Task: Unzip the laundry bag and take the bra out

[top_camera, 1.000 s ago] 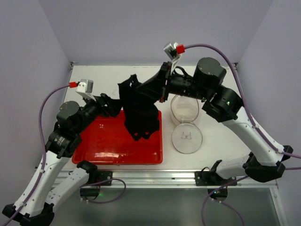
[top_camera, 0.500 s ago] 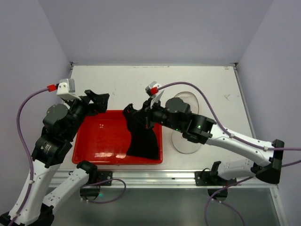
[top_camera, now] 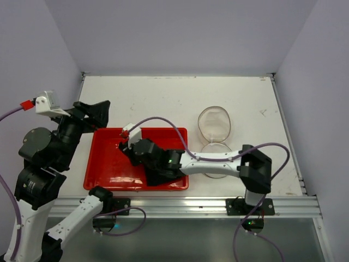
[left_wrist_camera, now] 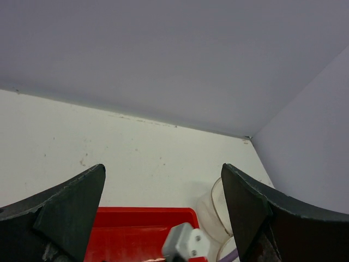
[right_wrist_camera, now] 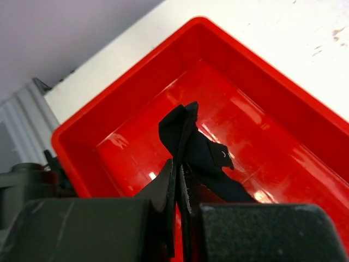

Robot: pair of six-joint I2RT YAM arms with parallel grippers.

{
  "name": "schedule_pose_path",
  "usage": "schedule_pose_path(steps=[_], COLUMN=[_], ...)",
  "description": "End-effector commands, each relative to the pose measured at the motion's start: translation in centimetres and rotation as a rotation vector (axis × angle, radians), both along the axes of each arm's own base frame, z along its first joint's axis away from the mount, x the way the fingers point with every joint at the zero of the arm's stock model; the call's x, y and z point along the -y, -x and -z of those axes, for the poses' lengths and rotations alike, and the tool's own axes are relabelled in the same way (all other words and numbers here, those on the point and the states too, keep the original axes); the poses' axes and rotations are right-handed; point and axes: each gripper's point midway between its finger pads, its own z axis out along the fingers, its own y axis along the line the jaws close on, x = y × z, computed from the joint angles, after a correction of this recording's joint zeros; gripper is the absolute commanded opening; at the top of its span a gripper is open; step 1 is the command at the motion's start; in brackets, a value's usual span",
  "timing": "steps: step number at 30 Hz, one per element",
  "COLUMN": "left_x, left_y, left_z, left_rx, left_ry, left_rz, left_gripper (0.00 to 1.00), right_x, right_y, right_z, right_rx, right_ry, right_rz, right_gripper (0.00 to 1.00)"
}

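The right tool (right_wrist_camera: 179, 173) is above the glossy red rectangular plastic tray (right_wrist_camera: 234, 46), jaws pinched tight together on a fold of the soft black fabric bra (right_wrist_camera: 203, 154). From the right wrist view, the cloth stands up in a crumpled peak between the fingers and hangs over the shiny tray floor, with a tiny pale tag showing on it. So the bra is out of the pouch and over the tray, toward the tray's right half, with that tool clamped on it.

Over to the round whitish see-through mesh laundry bag (top_camera: 214, 124): it lies on the matte white bench (top_camera: 163, 95) just beside the tray's right edge, spread into two circular halves with stiff rims. The right arm crosses over the nearer half.

The left tool (top_camera: 98, 115) is up off the bench above the tray's far-left corner, its dark wedge-shaped fingers (left_wrist_camera: 73, 210) spread wide with nothing between them. Its wrist view looks out across the speckled bench to the pale back wall.
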Motion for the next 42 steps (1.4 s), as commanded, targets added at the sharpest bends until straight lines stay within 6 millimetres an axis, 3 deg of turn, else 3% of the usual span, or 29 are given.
schedule_pose_path(steps=[1, 2, 5, 6, 8, 9, 14, 18, 22, 23, 28, 29, 30, 32, 33, 34, 36, 37, 39, 42], left_x=[-0.9, -0.9, -1.0, -0.9, -0.8, -0.7, -0.2, 0.1, 1.2, 1.5, 2.6, 3.1, 3.4, 4.6, 5.2, 6.0, 7.1, 7.7, 9.4, 12.0], left_y=[0.6, 0.5, 0.2, -0.1, -0.2, -0.4, -0.8, -1.1, -1.8, -1.9, -2.4, -2.4, -2.6, -3.2, -3.7, -3.9, -4.8, -5.0, -5.5, -6.3], left_z=[-0.9, -0.6, 0.2, 0.9, 1.1, 1.6, 2.1, 2.3, 2.9, 3.0, 3.2, 3.0, 3.3, 4.3, 5.1, 5.2, 7.4, 8.0, 9.5, 12.6], left_rx=[0.011, 0.001, -0.011, -0.022, -0.016, -0.025, -0.027, -0.029, -0.046, -0.048, -0.048, -0.037, -0.04, -0.059, -0.079, -0.068, -0.1, -0.104, -0.104, -0.146], left_ry=[-0.005, -0.013, -0.024, -0.029, -0.026, -0.03, -0.025, -0.021, -0.021, -0.019, -0.025, -0.026, -0.031, -0.041, -0.049, -0.05, -0.067, -0.069, -0.07, -0.067], left_rz=[-0.03, -0.033, -0.047, -0.045, -0.044, -0.04, -0.025, -0.017, 0.018, 0.032, 0.078, 0.104, 0.121, 0.17, 0.189, 0.224, 0.26, 0.29, 0.37, 0.485], left_gripper=[0.91, 0.91, 0.91, 0.91, 0.91, 0.91, 0.91, 0.91, 0.91, 0.91, 0.91, 0.91, 0.91, 0.91, 0.91, 0.91, 0.91, 0.91, 0.91, 0.9], right_x=[-3.4, -4.6, -6.6, -7.2, -8.1, -8.5, -9.5, -9.0, -8.1, -7.7, -3.6, -2.2, -0.4, 2.6, 4.8, 6.2, 9.5, 11.1, 14.6, 19.4], right_y=[-0.7, -0.6, 0.6, 1.2, 1.7, 2.0, 4.2, 4.6, 4.1, 4.1, 2.3, 2.1, 2.0, 1.3, 0.7, 0.5, -1.3, -1.8, -3.9, -5.8], right_z=[-2.2, -0.5, 1.9, 3.8, 4.7, 5.9, 7.8, 7.8, 5.3, 3.8, 0.2, 0.4, -1.5, -1.8, -3.7, -3.3, -3.6, -5.1, -4.3, -5.7], right_rx=[0.089, 0.083, 0.047, 0.025, 0.008, 0.001, -0.044, -0.049, -0.014, 0.003, 0.08, 0.084, 0.091, 0.089, 0.083, 0.052, 0.008, -0.004, -0.045, -0.026], right_ry=[-0.086, -0.062, -0.04, -0.012, -0.006, 0.016, 0.052, 0.037, 0.03, 0.015, 0.079, 0.103, 0.1, 0.119, 0.1, 0.098, 0.105, 0.068, 0.078, 0.03], right_rz=[0.079, 0.076, 0.043, 0.012, -0.028, -0.051, -0.18, -0.189, -0.17, -0.171, -0.061, -0.04, -0.016, 0.059, 0.095, 0.119, 0.184, 0.208, 0.301, 0.434], right_gripper=[0.0, 0.0, 0.0, 0.0, 0.01, 0.06, 0.24, 0.42, 0.5, 0.51, 0.56, 0.56, 0.56, 0.57, 0.57, 0.57, 0.57, 0.57, 0.57, 0.6])
